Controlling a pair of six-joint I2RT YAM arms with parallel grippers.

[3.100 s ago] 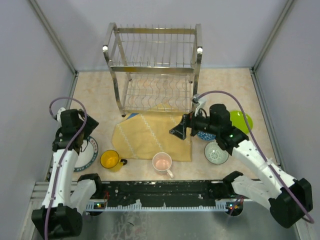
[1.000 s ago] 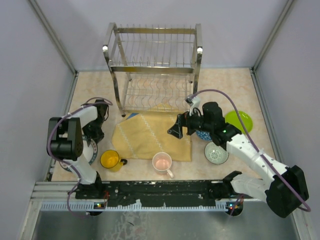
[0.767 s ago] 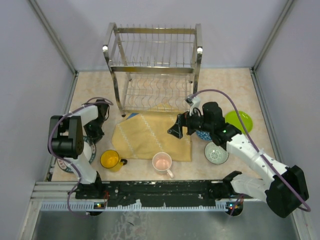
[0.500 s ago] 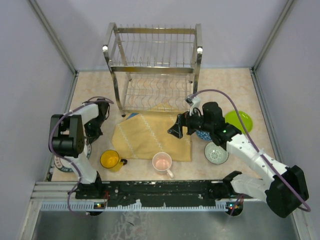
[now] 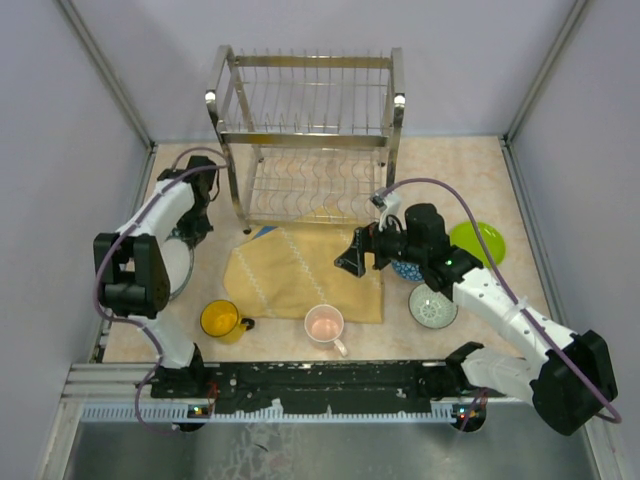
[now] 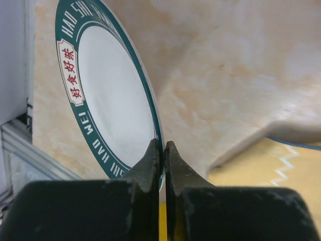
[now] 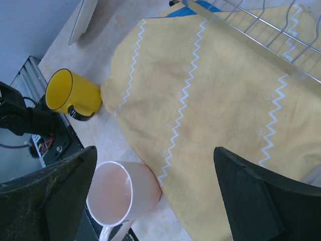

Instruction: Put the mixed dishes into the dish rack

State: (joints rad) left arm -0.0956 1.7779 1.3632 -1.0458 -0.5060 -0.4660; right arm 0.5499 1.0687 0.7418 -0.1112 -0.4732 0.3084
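Note:
The white plate (image 6: 108, 100) with its dark green lettered rim hangs tilted on edge above the floor, and my left gripper (image 6: 159, 149) is shut on that rim. From above, the plate (image 5: 177, 264) shows at the left, below the left gripper (image 5: 189, 236) and left of the dish rack (image 5: 305, 140). My right gripper (image 7: 154, 150) stands wide open over the yellow cloth (image 7: 210, 100), holding nothing. The pale pink mug (image 7: 120, 198) and yellow mug (image 7: 72, 93) stand near the front. The lime-green plate (image 5: 482, 240), grey-green bowl (image 5: 432, 306) and blue patterned bowl (image 5: 406, 271) lie at the right, the blue bowl partly hidden by the right arm.
The steel rack's front left post (image 5: 233, 195) stands close to the right of the held plate. The left wall (image 5: 70, 180) runs close beside the left arm. The cloth (image 5: 300, 270) reaches under the rack's front edge.
The left gripper shut on the plate's rim, lifted it off the floor onto its edge and moved it back toward the rack. The right arm stayed still.

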